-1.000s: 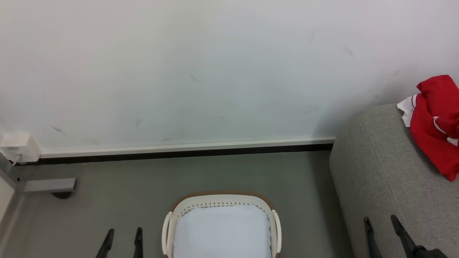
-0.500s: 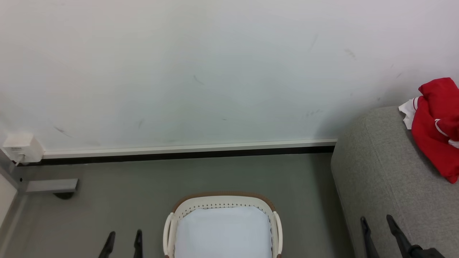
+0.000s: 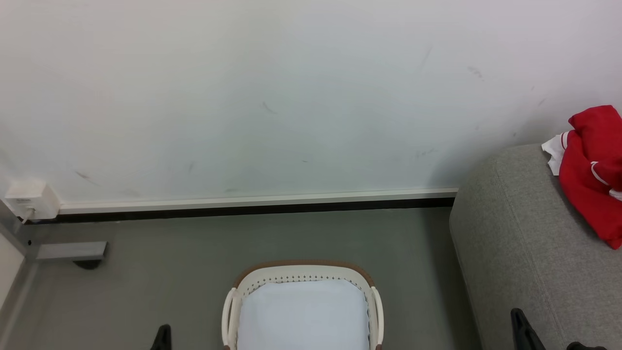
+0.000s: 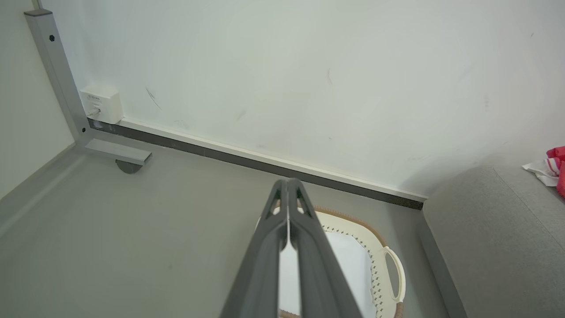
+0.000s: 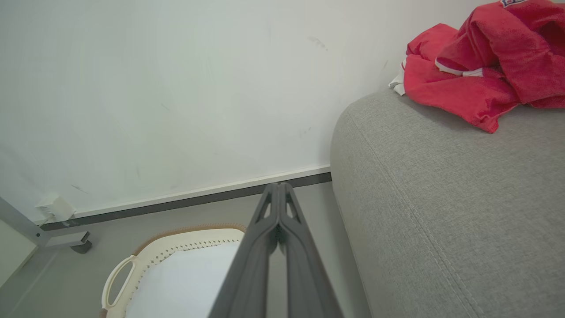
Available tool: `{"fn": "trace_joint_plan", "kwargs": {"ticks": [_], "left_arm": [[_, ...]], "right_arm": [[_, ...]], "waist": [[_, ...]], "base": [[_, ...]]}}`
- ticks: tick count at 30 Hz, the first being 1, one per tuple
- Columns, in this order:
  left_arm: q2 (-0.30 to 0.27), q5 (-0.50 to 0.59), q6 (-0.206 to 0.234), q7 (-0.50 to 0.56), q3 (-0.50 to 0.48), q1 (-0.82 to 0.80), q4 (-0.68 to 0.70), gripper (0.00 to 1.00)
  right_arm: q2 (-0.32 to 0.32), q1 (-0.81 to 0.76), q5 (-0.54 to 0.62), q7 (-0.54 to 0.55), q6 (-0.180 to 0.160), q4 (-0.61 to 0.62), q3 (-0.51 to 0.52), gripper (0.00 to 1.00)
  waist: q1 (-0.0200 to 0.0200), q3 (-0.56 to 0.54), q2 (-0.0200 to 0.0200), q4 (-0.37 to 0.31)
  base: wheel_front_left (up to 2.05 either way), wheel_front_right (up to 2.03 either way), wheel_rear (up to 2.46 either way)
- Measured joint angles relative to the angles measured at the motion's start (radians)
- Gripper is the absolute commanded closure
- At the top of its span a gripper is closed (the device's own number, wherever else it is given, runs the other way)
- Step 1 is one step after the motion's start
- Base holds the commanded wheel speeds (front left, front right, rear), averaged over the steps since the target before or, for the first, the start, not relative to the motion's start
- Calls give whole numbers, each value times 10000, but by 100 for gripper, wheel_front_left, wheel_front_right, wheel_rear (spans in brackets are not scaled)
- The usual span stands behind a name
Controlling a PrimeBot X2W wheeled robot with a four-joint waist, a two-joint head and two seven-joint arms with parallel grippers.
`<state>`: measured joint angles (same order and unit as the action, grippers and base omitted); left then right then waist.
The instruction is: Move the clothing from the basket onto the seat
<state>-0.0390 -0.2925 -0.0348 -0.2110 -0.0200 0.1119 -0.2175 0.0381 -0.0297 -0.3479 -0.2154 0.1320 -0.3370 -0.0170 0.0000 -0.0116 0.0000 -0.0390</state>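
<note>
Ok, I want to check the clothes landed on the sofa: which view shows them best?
The right wrist view: the red clothes lie heaped on the grey sofa, mostly in frame. The head view cuts the clothes off at its right edge; the left wrist view shows a red and white scrap at its right edge.

Soft red cloth clothing [image 3: 590, 184], coarse-woven grey fabric seat [image 3: 525, 253], smooth cream plastic basket [image 3: 301, 271], matt floor [image 3: 194, 272]

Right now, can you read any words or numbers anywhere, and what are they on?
No text is readable.
White wall box: small label, too tiny to read.
Red clothing: small patch at the picture's top edge, cut off and blurred.
</note>
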Motion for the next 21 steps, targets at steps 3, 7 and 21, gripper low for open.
{"fn": "trace_joint_plan", "kwargs": {"ticks": [3,7,21], "left_arm": [[0,-575,-15,123,-21,-81,0,100],[-2,-1149,-69,261,-46,-144,0,100],[-4,-3471,-232,815,-203,-531,-27,100]], "right_arm": [[2,49,-535,132,0,50,61,100],[2,74,-1055,261,0,94,125,100],[12,284,-3312,834,0,228,324,100]], "waist": [[0,4,0,11],[0,8,0,21],[0,26,1,68]], "base": [[0,0,0],[0,0,0],[0,0,0]]}}
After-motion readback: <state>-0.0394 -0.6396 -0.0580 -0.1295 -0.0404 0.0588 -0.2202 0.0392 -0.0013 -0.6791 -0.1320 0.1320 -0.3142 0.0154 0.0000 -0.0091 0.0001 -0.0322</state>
